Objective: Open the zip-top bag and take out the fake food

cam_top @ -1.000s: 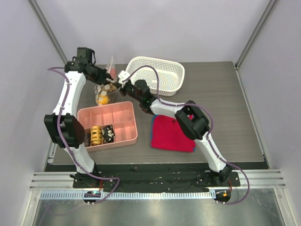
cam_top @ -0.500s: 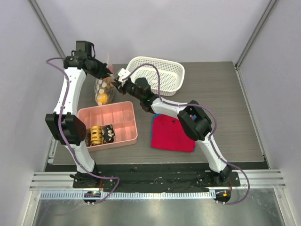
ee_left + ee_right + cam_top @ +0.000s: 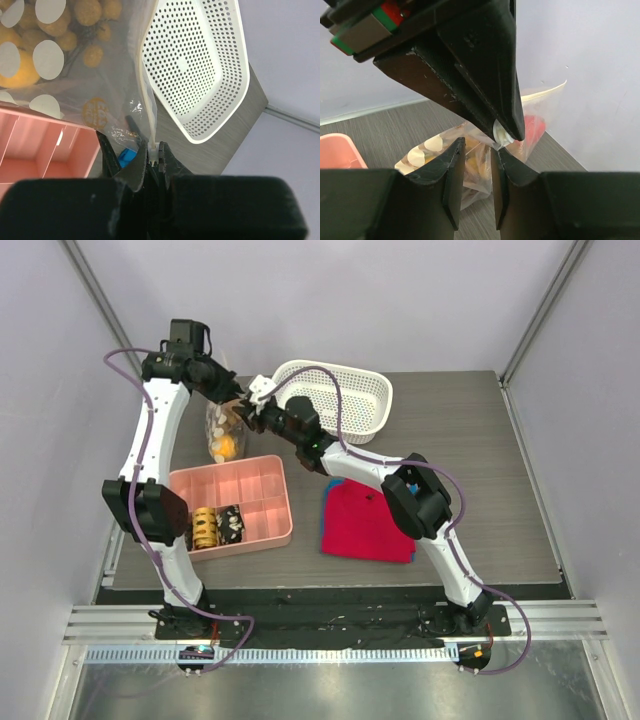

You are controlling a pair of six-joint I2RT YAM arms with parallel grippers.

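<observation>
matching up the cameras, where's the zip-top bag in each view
Top external: zip-top bag far left, behind the pink tray.
Left wrist: bag upper left, pink tray lower left.
Right wrist: bag low centre, pink tray at left edge.
Shared landmark: the pink tray.

Lighting is bright and diffuse; shadows are faint. The left gripper [image 3: 152, 150] blurs at 6 o'clock; the zip-top bag [image 3: 75, 75] shows glints.

Left pincer [image 3: 153, 150] clamped shut; right pincer [image 3: 477, 148] slightly parted, close beside it.
</observation>
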